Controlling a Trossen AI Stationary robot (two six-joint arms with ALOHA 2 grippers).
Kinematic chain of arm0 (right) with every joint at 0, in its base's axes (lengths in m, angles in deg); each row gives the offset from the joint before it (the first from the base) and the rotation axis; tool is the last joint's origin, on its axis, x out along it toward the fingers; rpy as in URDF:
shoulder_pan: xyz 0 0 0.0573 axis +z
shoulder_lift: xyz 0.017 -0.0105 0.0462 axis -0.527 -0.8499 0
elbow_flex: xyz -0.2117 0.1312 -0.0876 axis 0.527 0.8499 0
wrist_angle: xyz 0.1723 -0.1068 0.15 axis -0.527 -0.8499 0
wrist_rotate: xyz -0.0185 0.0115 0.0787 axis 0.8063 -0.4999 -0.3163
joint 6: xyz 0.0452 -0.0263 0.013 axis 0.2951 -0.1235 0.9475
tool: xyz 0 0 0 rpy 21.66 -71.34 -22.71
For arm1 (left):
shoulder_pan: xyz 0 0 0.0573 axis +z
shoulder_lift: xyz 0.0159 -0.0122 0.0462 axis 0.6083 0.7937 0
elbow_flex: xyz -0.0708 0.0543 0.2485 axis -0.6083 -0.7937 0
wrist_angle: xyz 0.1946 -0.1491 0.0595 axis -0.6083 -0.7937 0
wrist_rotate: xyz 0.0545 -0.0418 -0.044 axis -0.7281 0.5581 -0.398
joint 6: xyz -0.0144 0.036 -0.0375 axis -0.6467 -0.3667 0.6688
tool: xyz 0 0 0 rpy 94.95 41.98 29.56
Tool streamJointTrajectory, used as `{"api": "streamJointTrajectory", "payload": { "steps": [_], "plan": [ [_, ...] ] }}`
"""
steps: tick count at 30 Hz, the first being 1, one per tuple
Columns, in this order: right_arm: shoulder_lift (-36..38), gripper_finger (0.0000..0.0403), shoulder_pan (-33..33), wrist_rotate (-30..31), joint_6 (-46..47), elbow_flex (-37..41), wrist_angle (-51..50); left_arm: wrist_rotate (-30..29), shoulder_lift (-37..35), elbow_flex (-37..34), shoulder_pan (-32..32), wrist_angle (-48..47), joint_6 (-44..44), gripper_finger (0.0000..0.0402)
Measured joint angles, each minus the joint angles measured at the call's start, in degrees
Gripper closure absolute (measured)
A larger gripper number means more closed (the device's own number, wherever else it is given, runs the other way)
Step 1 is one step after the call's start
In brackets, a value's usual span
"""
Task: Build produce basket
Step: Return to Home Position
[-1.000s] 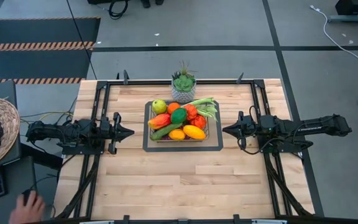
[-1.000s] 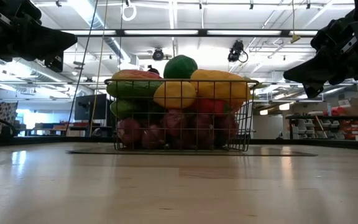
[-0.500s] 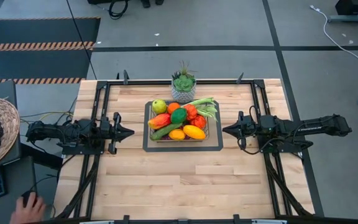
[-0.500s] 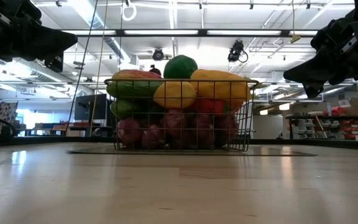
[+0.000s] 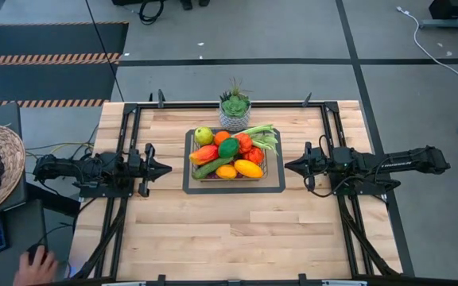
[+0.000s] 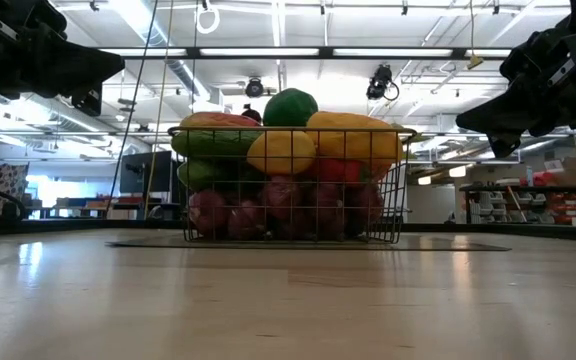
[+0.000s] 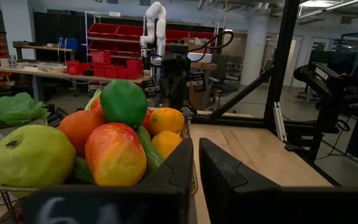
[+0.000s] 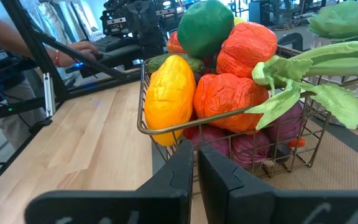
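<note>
The basket [image 6: 395, 200] stands at the centre of the counter [image 5: 237, 230], on a dark mat [image 5: 273, 184]. It is filled above its rim with produce [image 5: 229, 155]. A green apple [image 5: 203, 136] sits at the far left corner, and a leek [image 5: 262, 135] lies across the far right corner with its leaves over the rim. A green lime [image 5: 228, 148] tops the pile. A yellow mango [image 5: 248, 168] and a cucumber [image 5: 211, 168] lie along the near side. Purple pieces fill the bottom layer in the low view.

A potted succulent [image 5: 234, 111] stands just beyond the basket, off the mat.

The left pincer [image 5: 164, 168] hangs above the counter to the left of the mat, pointing at the basket. Its fingers are drawn to a narrow slit and hold nothing. The right pincer [image 5: 289, 166] hangs at the right edge of the mat, also pointing at the basket. Its fingers are likewise narrow and empty. Both pincers are apart from the basket.

A person's hand [image 5: 34, 266] rests off the counter's near left corner.
</note>
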Motion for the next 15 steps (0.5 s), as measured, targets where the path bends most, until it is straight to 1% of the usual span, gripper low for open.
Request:
{"api": "streamJointTrajectory", "payload": {
  "steps": [8,15],
  "plan": [
    [0.0,0.0373,0.01,0.0,-0.01,0.0,0.0,-0.01,0.0,0.0,0.01,0.0,0.0,0.0378],
    [-0.01,0.0373,0.02,0.0,-0.01,0.0,0.0,0.0,0.0,0.0,0.0,0.0,0.02,0.0369]
  ]
}}
